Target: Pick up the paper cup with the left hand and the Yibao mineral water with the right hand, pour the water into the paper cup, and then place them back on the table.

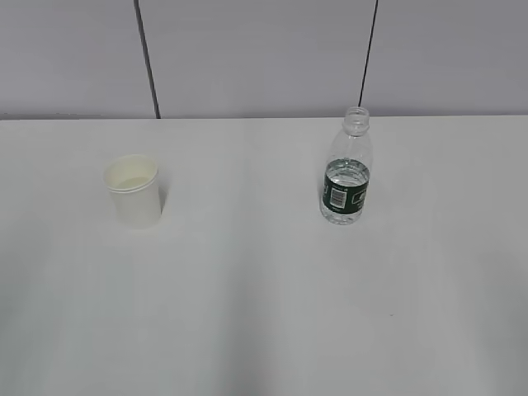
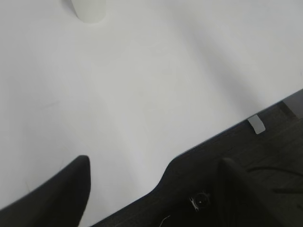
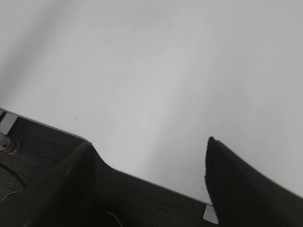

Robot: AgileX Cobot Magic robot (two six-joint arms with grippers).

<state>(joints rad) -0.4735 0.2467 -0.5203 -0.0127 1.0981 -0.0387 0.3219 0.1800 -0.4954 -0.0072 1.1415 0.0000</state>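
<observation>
**A:** How did the paper cup [image 1: 134, 190] look?

**B:** It was small, plain white and tapered, with a rolled rim and a cream inside. It stood upright on the left part of the table [image 1: 264, 313], and it was shorter than the bottle. Its inside looked pale; I could not tell whether any water lay in it.

**A:** And the Yibao mineral water [image 1: 346, 167]?

**B:** It was a small clear ribbed bottle with no cap and an open neck. A dark green label with a white patch wrapped its lower half. It stood upright on the right part of the table, well apart from the cup. Water showed in it, with the level near the top edge of the label and the upper part clear.

**A:** Where were the hands?

**B:** Neither appeared in the exterior view. In the left wrist view the left hand [image 2: 156, 194] hung over the near edge of the table. Its two dark fingers [image 2: 57, 196] stood apart with nothing between them. The base of the cup [image 2: 90, 10] showed at the top of that view, far from the fingers.

**A:** And the other?

**B:** The right hand [image 3: 149, 182] hung likewise over the table edge. Its fingers [image 3: 246, 184] were spread and held nothing. Only bare white tabletop [image 3: 165, 71] lay ahead of it.
</observation>
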